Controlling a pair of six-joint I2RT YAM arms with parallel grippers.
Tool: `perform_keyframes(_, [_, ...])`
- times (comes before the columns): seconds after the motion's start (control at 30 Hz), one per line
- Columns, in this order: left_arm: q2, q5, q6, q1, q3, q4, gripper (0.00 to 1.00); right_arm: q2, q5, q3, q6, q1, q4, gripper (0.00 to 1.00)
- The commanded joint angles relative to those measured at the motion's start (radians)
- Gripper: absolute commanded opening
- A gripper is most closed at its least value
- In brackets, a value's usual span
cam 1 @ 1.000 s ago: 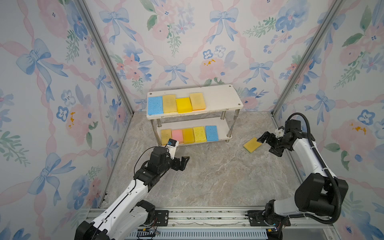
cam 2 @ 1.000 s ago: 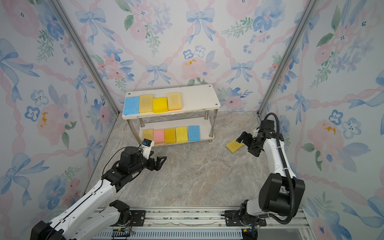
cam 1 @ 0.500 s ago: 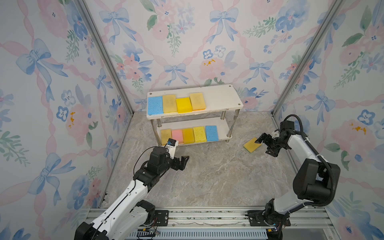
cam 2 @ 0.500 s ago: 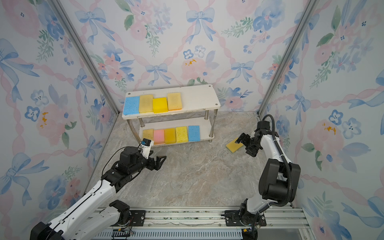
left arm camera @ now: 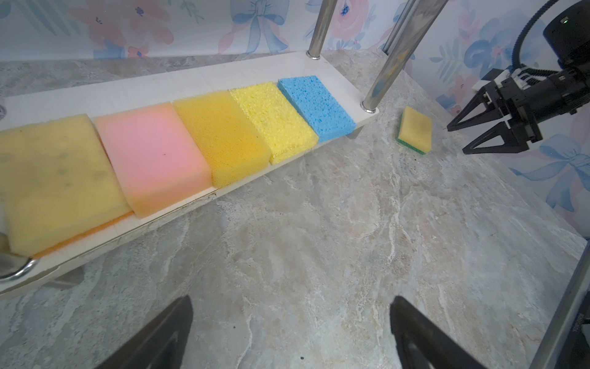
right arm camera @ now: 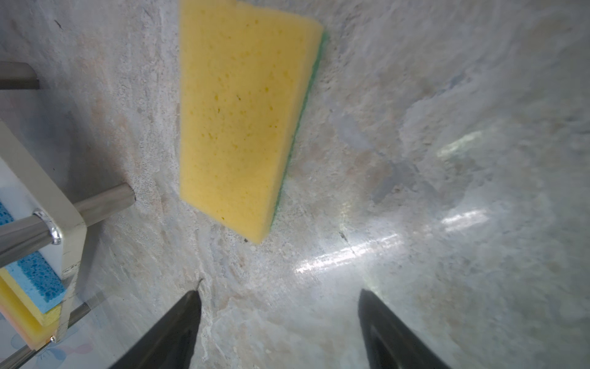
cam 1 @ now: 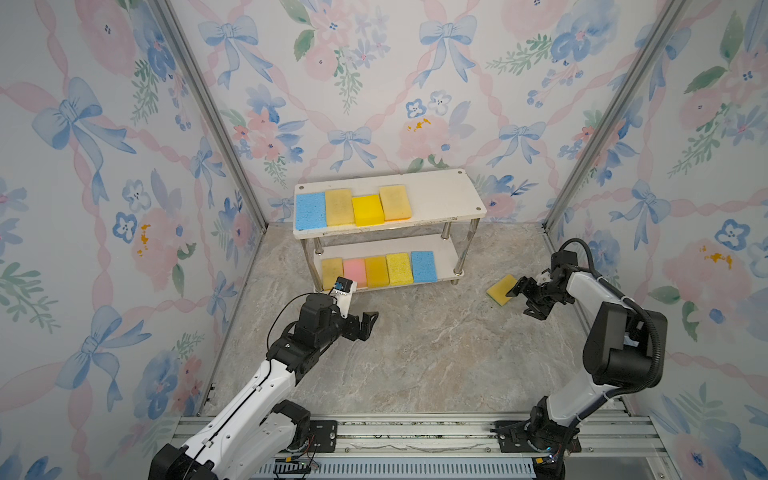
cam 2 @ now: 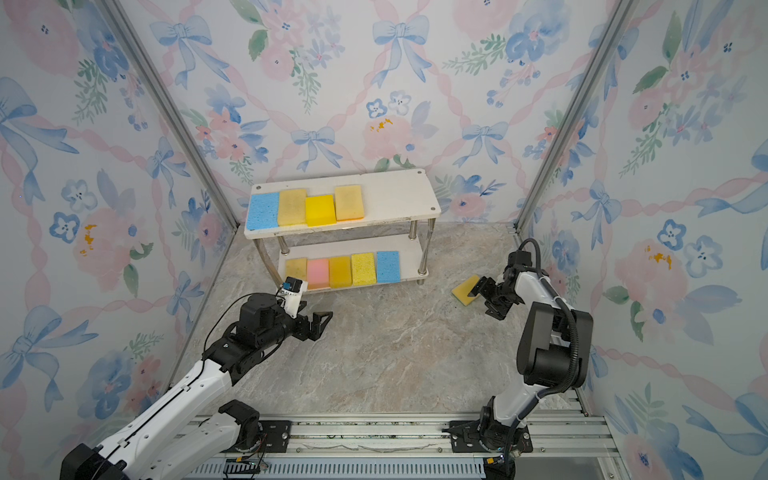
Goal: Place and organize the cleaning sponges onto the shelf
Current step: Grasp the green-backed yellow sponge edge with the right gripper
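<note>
Loose sponge: a yellow rectangular foam sponge with a green scouring underside lies flat on the grey marbled table, right of the rack and apart from its legs.
Rack: the white two-tier shelf with chrome legs stands at the back wall.
Top row of sponges: four, on the board's left part.
Lower row of sponges: five, side by side.
Right gripper: jaws spread and empty, with the loose sponge just ahead of the tips.
Left gripper: jaws wide apart and empty, above the table before the lower board.

White two-tier chrome-legged rack, upright. Upper row of four porous sponges: blue, three yellow. Lower row of five: yellow, pink, amber, yellow, blue. Yellow green-backed sponge: flat on floor beside rack.
</note>
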Motion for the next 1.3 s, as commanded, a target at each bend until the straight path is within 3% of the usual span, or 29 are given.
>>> perform_keyframes(0.0, [-0.014,-0.013,0.001,0.008,-0.013,0.014,0.98,0.025,-0.002,-0.012,0.005,-0.009,0.033,0.79])
perform_keyframes(1.27, [-0.011,-0.019,0.001,0.006,-0.016,0.017,0.98,0.206,-0.015,0.041,0.044,0.032,0.146,0.53])
